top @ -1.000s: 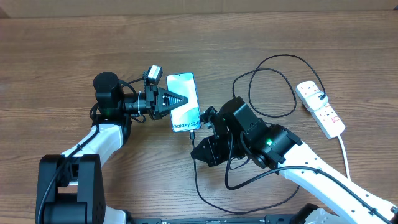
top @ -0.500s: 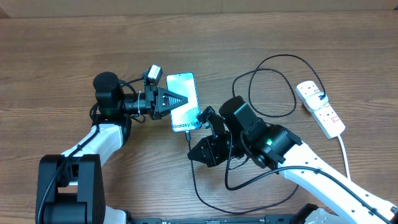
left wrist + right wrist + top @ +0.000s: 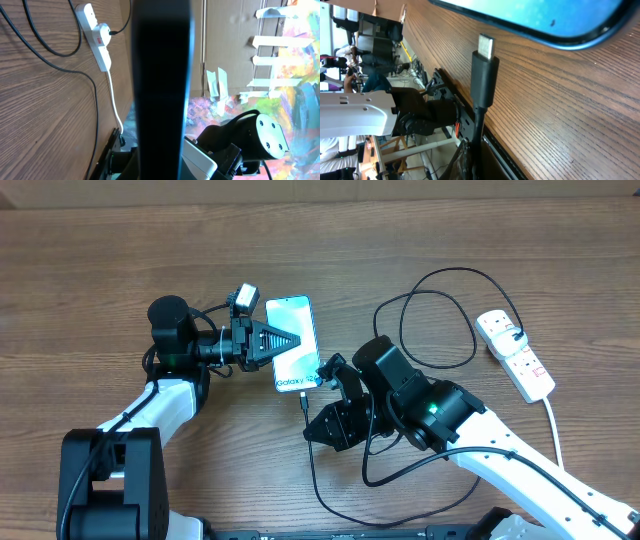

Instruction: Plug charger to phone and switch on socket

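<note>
The phone [image 3: 296, 345] is held above the table with its light blue screen up, reading "Galaxy S24+". My left gripper [image 3: 290, 341] is shut on the phone's left edge; in the left wrist view the phone's dark edge [image 3: 161, 80] fills the middle. My right gripper [image 3: 312, 412] is shut on the charger cable just behind its connector [image 3: 304, 397]. In the right wrist view the connector tip [image 3: 485, 46] sits just short of the phone's bottom edge [image 3: 555, 25], apart from it. The black cable [image 3: 440, 320] loops back to the white socket strip [image 3: 515, 355] at the right.
The strip's white cord [image 3: 553, 430] runs toward the front right. The charger cable also loops on the table below my right arm [image 3: 330, 490]. In the left wrist view the strip [image 3: 95, 37] with a red switch lies on the wood.
My right gripper has moved slightly left and up with the connector, bringing it closer to the phone's bottom edge. The left gripper and phone barely moved.
</note>
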You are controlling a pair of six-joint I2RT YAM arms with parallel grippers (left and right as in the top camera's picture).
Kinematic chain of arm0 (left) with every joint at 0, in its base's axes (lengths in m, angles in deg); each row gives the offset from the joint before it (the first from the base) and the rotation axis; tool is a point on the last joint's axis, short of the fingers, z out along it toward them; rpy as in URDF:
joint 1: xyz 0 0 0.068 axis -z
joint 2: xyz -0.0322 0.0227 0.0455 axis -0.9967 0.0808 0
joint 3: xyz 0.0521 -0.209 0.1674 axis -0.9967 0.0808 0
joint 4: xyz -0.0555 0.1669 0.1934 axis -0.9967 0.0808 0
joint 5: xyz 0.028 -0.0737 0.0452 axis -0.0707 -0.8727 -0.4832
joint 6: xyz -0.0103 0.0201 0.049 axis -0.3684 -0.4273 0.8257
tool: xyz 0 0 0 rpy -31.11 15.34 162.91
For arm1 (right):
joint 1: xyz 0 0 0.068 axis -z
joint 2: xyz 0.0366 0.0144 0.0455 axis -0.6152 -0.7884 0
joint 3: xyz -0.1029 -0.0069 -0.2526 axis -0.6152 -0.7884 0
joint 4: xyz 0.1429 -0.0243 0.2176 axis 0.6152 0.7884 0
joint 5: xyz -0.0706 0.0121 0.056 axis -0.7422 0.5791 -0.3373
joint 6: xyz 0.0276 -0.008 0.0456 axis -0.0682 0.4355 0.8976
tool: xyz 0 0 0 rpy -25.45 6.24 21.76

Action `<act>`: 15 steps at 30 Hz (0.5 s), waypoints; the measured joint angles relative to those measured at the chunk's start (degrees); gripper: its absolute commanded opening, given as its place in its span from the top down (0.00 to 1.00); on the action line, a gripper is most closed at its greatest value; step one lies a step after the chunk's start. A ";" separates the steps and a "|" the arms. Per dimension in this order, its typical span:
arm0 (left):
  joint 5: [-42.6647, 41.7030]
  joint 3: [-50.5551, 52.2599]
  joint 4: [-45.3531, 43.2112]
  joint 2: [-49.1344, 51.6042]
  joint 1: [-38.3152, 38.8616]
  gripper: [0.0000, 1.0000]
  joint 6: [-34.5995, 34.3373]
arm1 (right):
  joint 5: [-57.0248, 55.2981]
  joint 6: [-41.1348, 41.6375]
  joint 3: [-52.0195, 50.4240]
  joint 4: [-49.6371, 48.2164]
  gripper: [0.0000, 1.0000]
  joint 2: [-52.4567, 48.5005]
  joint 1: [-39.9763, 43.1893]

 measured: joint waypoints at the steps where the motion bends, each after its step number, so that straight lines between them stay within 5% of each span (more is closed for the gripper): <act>1: 0.00 0.00 0.00 0.00 0.00 0.96 0.00 | -0.04 0.02 0.00 0.00 0.96 0.00 0.00; 15: 0.02 0.00 0.00 0.00 0.00 0.96 0.00 | 0.02 0.04 0.00 -1.86 0.96 -0.02 0.00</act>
